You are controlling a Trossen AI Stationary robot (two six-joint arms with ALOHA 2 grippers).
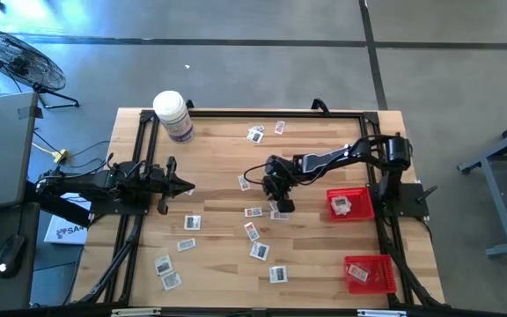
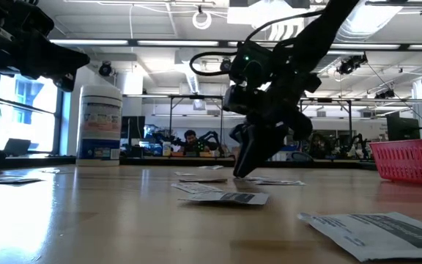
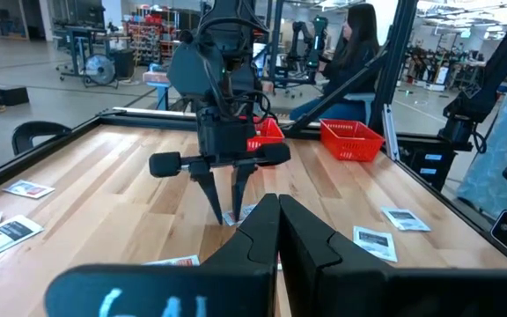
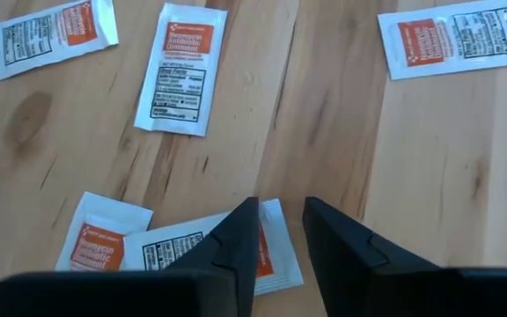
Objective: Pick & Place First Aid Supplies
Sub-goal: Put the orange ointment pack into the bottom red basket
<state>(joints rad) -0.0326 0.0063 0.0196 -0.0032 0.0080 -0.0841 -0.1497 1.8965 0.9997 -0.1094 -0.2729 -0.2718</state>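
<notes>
Wooden table (image 1: 218,255) strewn with packets (image 1: 260,251); right gripper (image 1: 281,209) jaws slightly spread, left gripper (image 1: 186,186) jaws pressed together.

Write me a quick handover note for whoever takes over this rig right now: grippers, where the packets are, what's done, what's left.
Right gripper: at table centre, fingers slightly apart and tips down on overlapping packets; nothing lifted yet.
Left gripper: shut, empty, waiting at the left side of the table.
Done: a packet lies in the near red basket, and more in the far red basket.
Left: many packets lie scattered on the table, including one near the white bottle.
</notes>
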